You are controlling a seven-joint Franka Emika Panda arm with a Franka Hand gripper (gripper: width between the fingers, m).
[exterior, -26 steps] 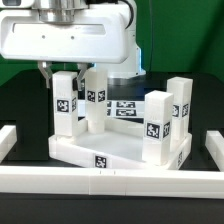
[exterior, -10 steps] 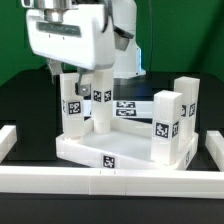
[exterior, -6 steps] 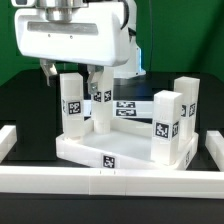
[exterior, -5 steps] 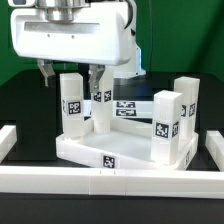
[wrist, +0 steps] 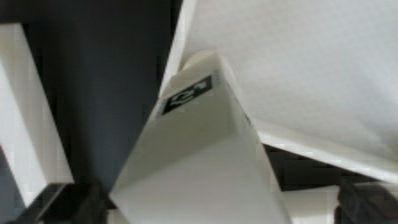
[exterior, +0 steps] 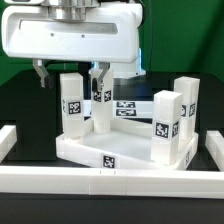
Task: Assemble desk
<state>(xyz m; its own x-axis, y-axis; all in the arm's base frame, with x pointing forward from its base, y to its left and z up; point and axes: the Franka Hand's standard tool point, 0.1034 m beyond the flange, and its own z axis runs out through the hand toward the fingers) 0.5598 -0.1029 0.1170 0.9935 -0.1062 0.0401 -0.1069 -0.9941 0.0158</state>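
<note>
Over the front-left leg (exterior: 70,103) on the exterior view's left I've got the gripper (exterior: 70,78) w/ jaws wide apart, gripping nothing, all four legs upright on the tabletop (exterior: 85,152).

— What sort of place is this?

— A robotics lab bench: a black table (exterior: 20,115) fenced by white border rails (exterior: 110,180) along the lower edge of the frame, with a green backdrop (exterior: 185,40) filling the upper right

— What else shows it?

— Square black-and-white tags on the white furniture parts (exterior: 160,128), a marker board (exterior: 127,106) lying flat at centre, and a white robot arm (exterior: 70,35) across the top
</note>
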